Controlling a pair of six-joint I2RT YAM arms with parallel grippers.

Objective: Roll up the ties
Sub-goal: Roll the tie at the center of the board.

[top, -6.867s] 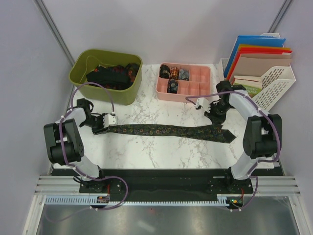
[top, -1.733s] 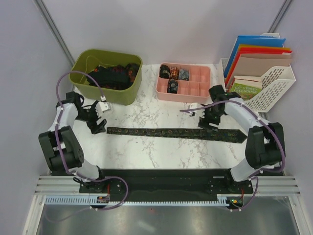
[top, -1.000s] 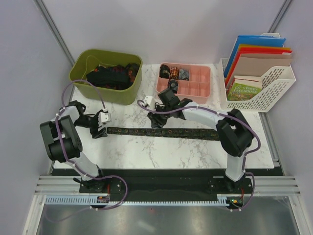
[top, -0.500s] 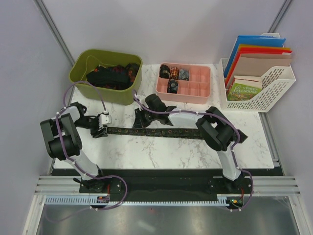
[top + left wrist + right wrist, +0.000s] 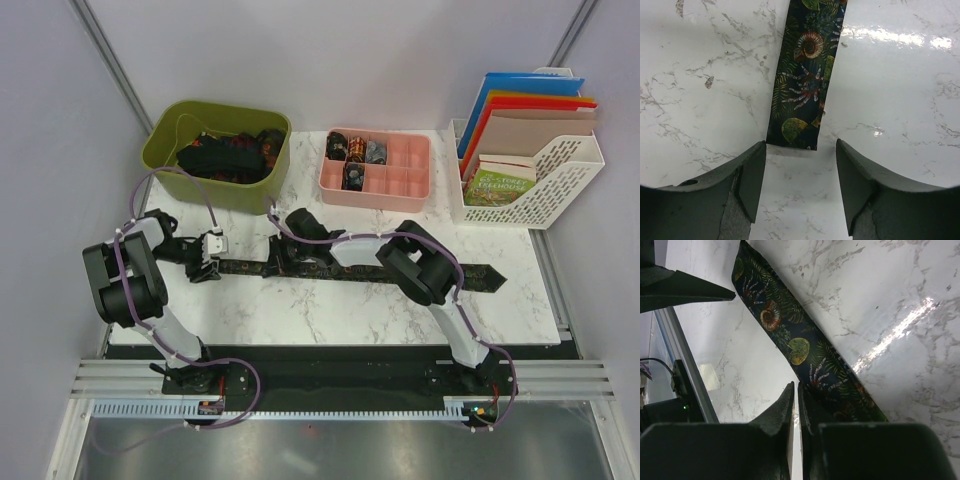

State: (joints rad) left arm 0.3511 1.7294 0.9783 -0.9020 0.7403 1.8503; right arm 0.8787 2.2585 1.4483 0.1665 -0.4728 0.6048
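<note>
Tie (image 5: 240,266): lying flat and unrolled across the near-middle of the marble table (image 5: 330,310), its narrow end at the left and its wide end reaching well to the right.
Left gripper (image 5: 800,146): hovering with its jaws apart on either side of the narrow end, holding nothing. If it is closing too high, the fingers are likely skimming over the fabric and no first fold is forming.
Right gripper (image 5: 795,386): reaching across to the left, its fingers drawn together right at the tie's edge. I cannot tell whether they are nipping any fabric. If they are dragging sideways, the strip is skewing and the roll is coming out lopsided.
Crowding: both grippers are working near each other over the left end, so a knock between them is the main risk.
Pink tray (image 5: 400,195): sitting at the far middle, holding a few rolled ties (image 5: 350,150). A slack roll is likely springing open on the way there.
Green bin (image 5: 160,150): sitting at the far left, holding a dark heap (image 5: 225,155) of fabric.
</note>
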